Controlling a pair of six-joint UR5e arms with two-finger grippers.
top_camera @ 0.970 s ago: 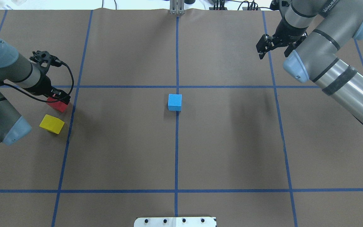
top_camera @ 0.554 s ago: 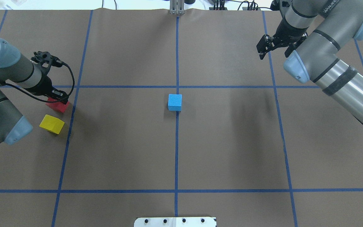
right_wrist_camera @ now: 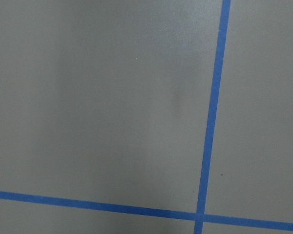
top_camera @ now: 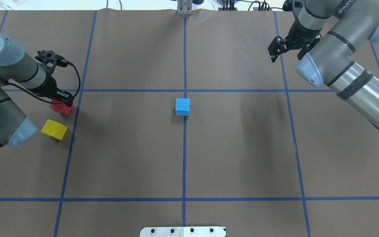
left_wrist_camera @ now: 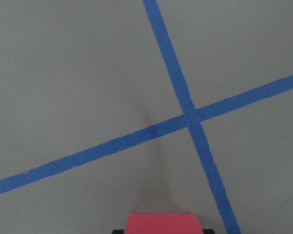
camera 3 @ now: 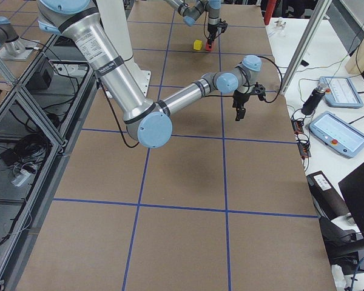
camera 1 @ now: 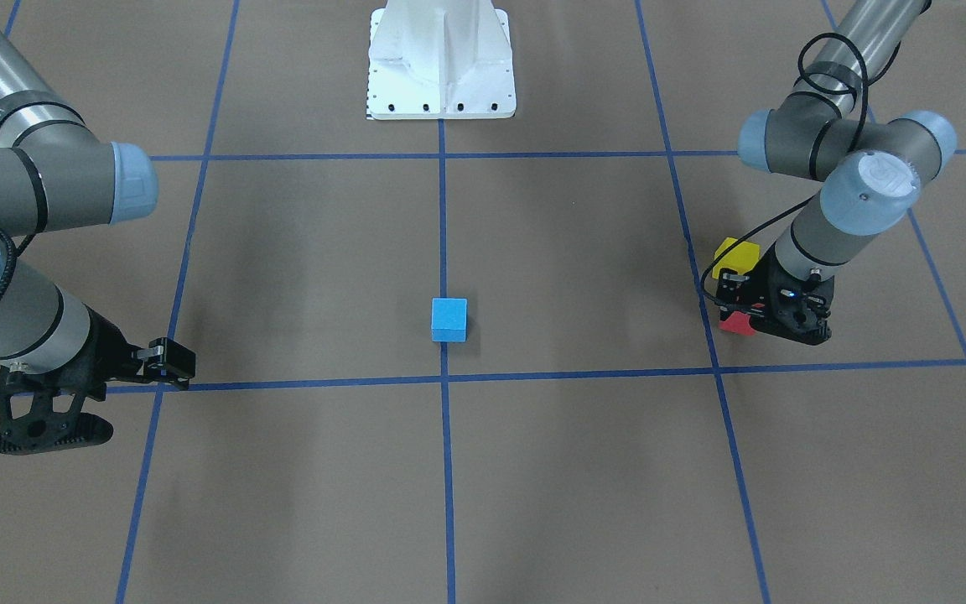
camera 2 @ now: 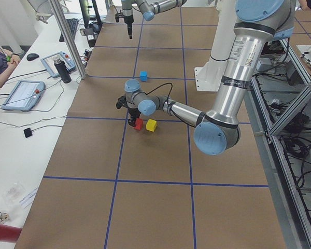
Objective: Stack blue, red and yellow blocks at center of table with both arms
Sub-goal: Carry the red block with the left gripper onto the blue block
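With the left gripper (top_camera: 62, 99) clamped on the red block (top_camera: 61, 108), next carry it onto the central blue block (top_camera: 182, 106); the right gripper (top_camera: 274, 51) is open.

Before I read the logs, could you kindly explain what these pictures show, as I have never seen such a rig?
Two robot arms work at a table taped into a grid. Cameras look down from behind the robot and from across it, two watch from the table's ends, one rides on each wrist. The blue block lies at the centre; the yellow block and red block are on the robot's left. The left gripper has its fingers closed on the red block; the right gripper holds nothing.
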